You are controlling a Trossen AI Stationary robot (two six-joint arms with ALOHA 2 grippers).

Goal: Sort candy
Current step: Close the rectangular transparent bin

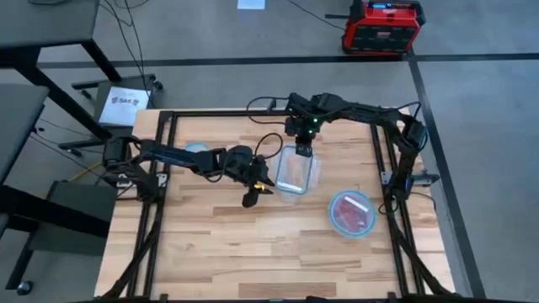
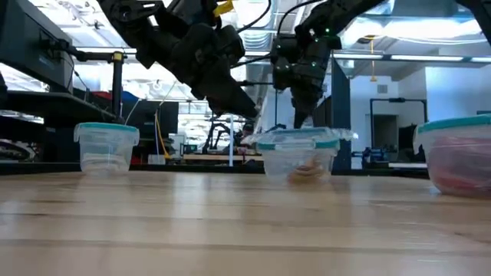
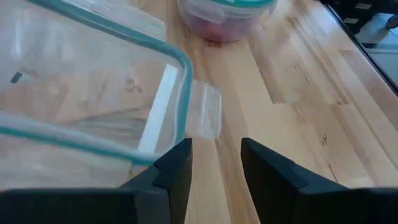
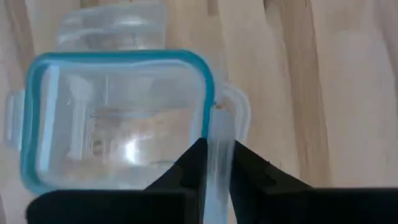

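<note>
Two dark jointed arms (black cables looped, one green light) on black frames.

A light wooden plank table [image 1: 219,252] carries three clear teal-rimmed plastic containers. The rectangular container [image 1: 298,171] stands mid-table; round containers [image 1: 351,213] [image 1: 195,149] flank it

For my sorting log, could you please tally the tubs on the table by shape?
Rectangular tub: 1, its rim flap between the fingers of the right gripper
Round tubs: 2, one holding red candy
Total: 3
Left gripper is open beside the rectangular tub.
</note>
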